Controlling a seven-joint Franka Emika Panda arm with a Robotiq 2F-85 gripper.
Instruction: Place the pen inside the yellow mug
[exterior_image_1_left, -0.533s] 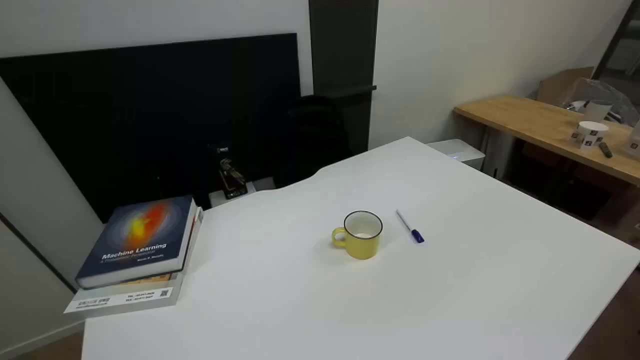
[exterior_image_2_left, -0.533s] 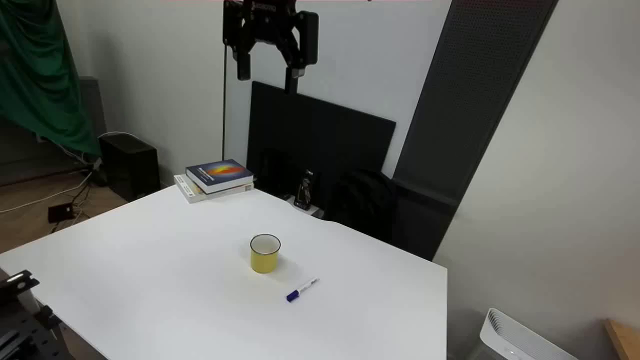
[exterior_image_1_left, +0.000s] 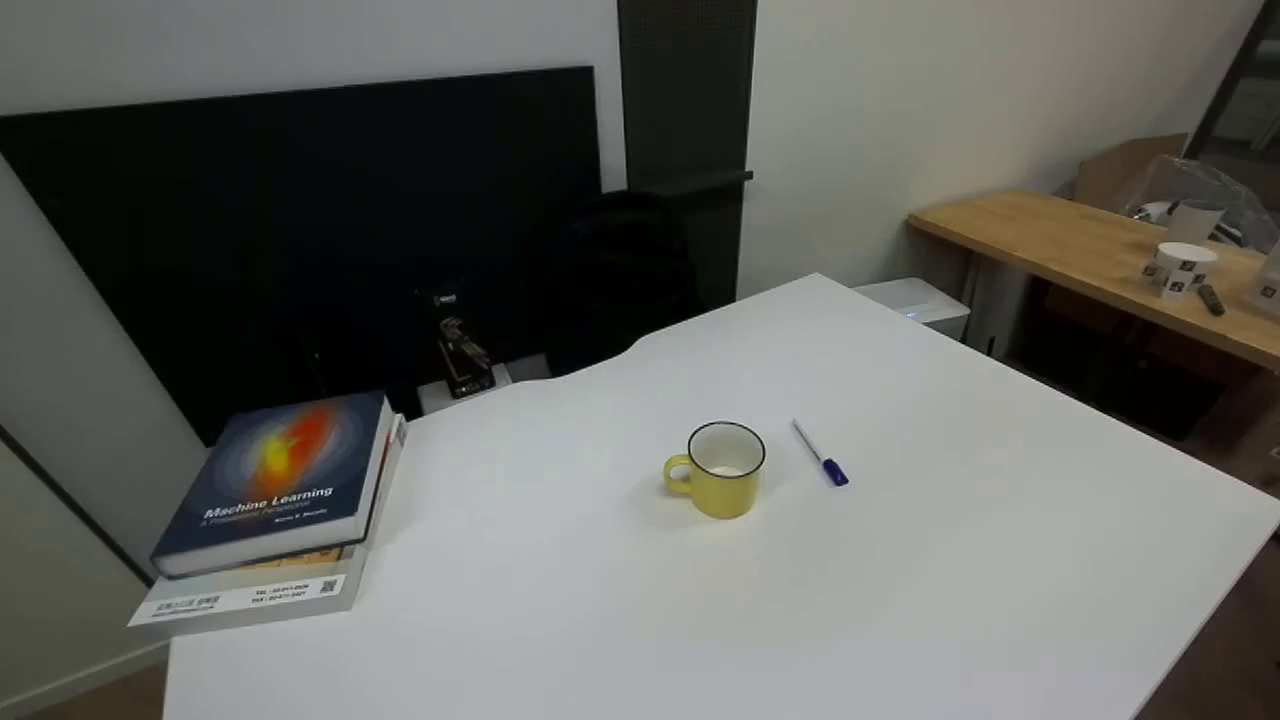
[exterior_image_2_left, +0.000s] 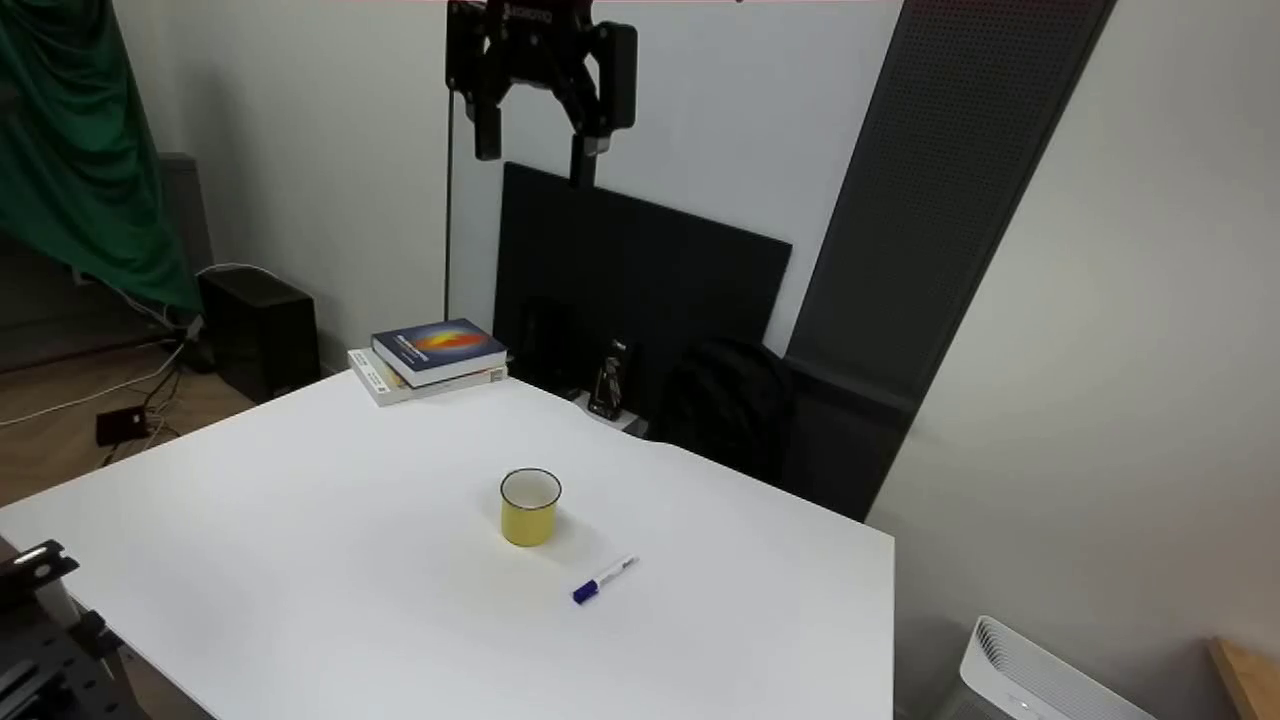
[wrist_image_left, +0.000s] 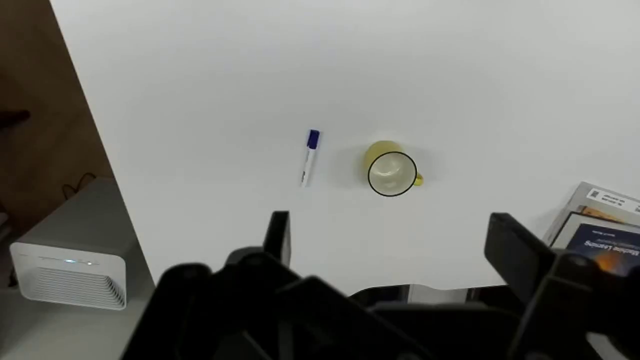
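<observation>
The pen lies flat on the white table, with a whitish barrel and a dark blue end; it shows in both exterior views (exterior_image_1_left: 820, 453) (exterior_image_2_left: 604, 580) and in the wrist view (wrist_image_left: 309, 158). The yellow mug stands upright beside it, apart from it, in both exterior views (exterior_image_1_left: 724, 492) (exterior_image_2_left: 528, 522) and in the wrist view (wrist_image_left: 381, 149). Its pale inside holds nothing. My gripper (exterior_image_2_left: 535, 160) is high above the table in an exterior view, its fingers wide apart with nothing between them. In the wrist view my gripper (wrist_image_left: 390, 237) is open, with pen and mug ahead of its fingertips.
Two stacked books (exterior_image_1_left: 275, 480) lie at a table corner, also seen in the wrist view (wrist_image_left: 607, 242). A dark screen (exterior_image_2_left: 640, 270) stands behind the table (exterior_image_2_left: 300, 600). A white appliance (wrist_image_left: 75, 275) stands beyond the table's edge. A wooden table (exterior_image_1_left: 1040, 235) is farther off.
</observation>
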